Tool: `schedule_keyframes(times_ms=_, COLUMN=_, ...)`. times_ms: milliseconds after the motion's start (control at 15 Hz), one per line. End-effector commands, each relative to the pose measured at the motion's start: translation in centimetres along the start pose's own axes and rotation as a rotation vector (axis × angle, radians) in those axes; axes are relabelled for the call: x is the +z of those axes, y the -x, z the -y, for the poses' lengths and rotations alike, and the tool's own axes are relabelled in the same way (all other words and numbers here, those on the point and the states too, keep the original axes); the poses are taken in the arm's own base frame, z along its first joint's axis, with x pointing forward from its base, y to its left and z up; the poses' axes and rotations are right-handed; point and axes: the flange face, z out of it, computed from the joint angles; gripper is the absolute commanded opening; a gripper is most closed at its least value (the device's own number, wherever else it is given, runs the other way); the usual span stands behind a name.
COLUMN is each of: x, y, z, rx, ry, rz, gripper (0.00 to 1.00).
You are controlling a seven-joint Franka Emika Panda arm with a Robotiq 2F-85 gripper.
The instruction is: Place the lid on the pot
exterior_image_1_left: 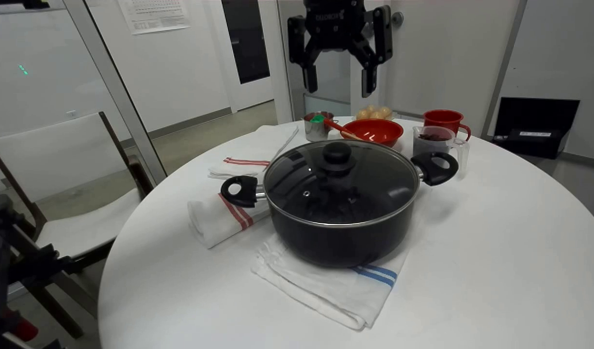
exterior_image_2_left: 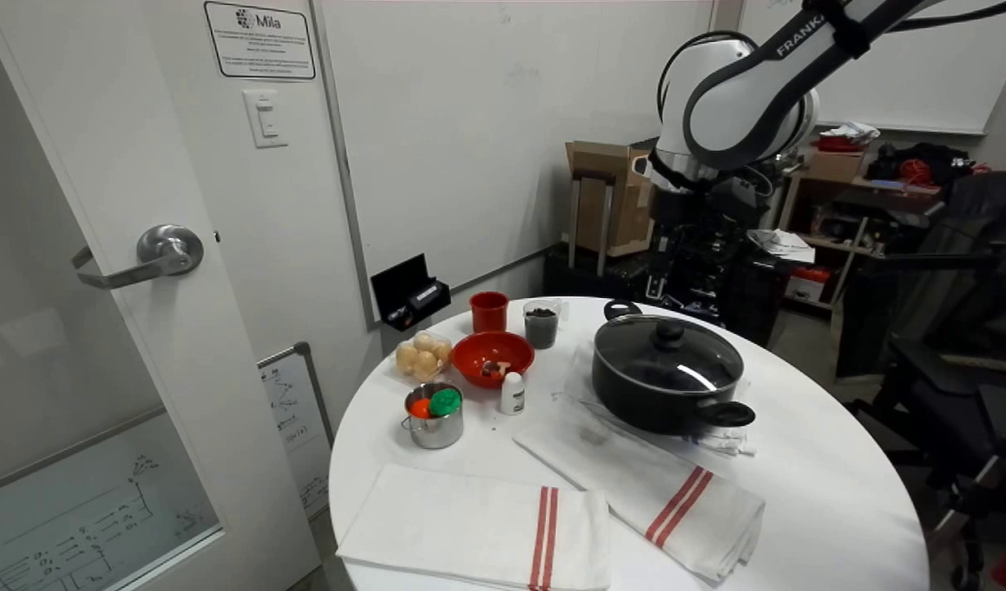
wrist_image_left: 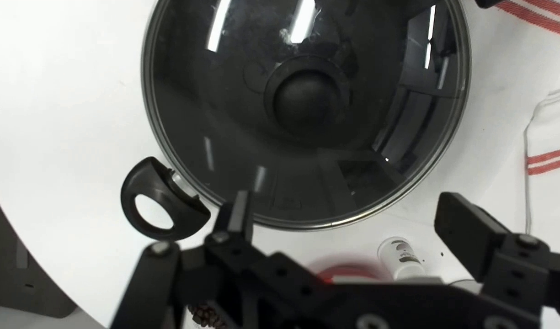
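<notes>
Bright light. Wrist view: white glare streaks on round transparent glass lid (wrist_image_left: pixel 302 146) ahead of black two-fingered hand (wrist_image_left: pixel 347 211); round red bowl (wrist_image_left: pixel 347 272) behind hand blurred.

Just beside the red bowl (exterior_image_2_left: pixel 476 351) you have a red mug (exterior_image_2_left: pixel 489 313), tan egg-like pieces (exterior_image_2_left: pixel 424 359) and a white bottle (exterior_image_2_left: pixel 512 396); near that bowl, a measuring cup (exterior_image_2_left: pixel 541 330) and a steel cup (exterior_image_2_left: pixel 438 432); farther from it, two red-striped towels (exterior_image_2_left: pixel 461 517).
</notes>
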Motion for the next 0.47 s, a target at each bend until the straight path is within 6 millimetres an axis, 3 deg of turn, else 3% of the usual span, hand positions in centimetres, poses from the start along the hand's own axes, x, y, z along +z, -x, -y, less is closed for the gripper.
schedule_keyframes(times_ms=0, x=-1.3, y=0.8, z=0.7, rx=-0.016, ry=0.040, rz=-0.049, gripper=1.00)
schedule_keyframes(times_ms=400, x=-2.4, y=1.5, z=1.3, rx=-0.023, ry=0.056, rz=-0.085, gripper=1.00)
